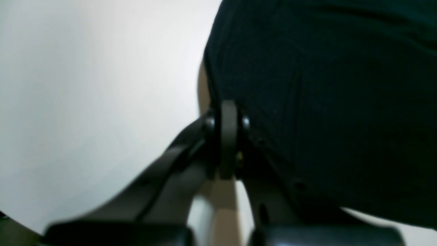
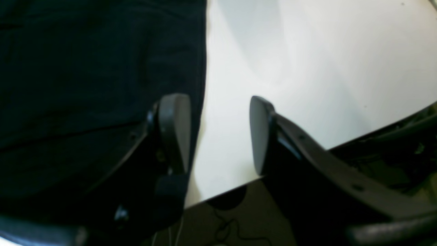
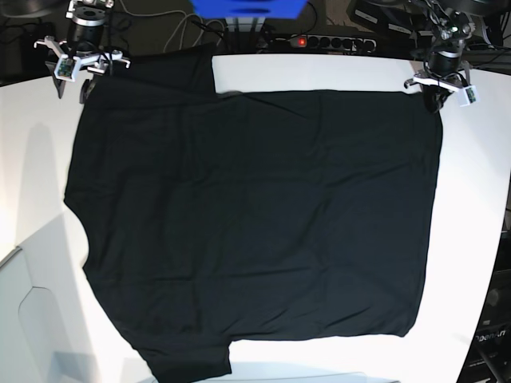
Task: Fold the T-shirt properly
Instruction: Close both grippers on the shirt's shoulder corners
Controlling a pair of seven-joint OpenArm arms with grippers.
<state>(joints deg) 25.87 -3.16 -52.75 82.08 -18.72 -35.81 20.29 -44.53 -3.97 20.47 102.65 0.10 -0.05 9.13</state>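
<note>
The black T-shirt lies spread flat on the white table, plain side up, with no print or tag showing. My left gripper is at the shirt's far right corner. In the left wrist view its jaws are shut together at the cloth's edge, apparently pinching it. My right gripper is at the shirt's far left corner. In the right wrist view it is open, with one finger over the black cloth and the other over bare table.
The white table has bare strips left and right of the shirt. A power strip and a blue object sit behind the far edge. The table edge and floor cables are close under the right gripper.
</note>
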